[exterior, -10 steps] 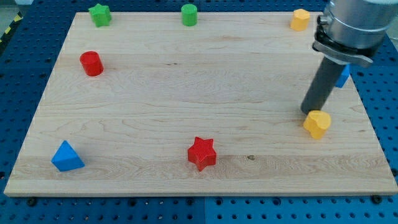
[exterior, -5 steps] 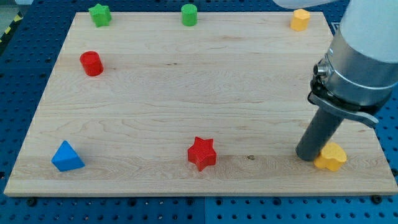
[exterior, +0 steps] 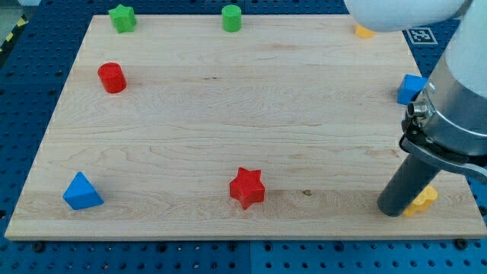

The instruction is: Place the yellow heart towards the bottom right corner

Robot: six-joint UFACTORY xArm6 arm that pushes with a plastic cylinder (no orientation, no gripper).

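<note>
The yellow heart point(exterior: 423, 199) lies near the board's bottom right corner, mostly hidden behind my rod. My tip point(exterior: 393, 211) rests on the board against the heart's left side. Only the heart's right part shows.
A red star point(exterior: 247, 187) sits at bottom centre. A blue triangle point(exterior: 81, 192) is at bottom left. A red cylinder point(exterior: 112, 78) is at the left. A green star point(exterior: 122, 17) and green cylinder point(exterior: 231, 17) are at the top. A blue block point(exterior: 412, 88) is at the right edge; a yellow block point(exterior: 364, 31) is at top right, partly hidden by the arm.
My tip has moved down and to the right, pushing the yellow heart from mid-right to near the bottom right corner. The arm now covers most of the top-right yellow block.
</note>
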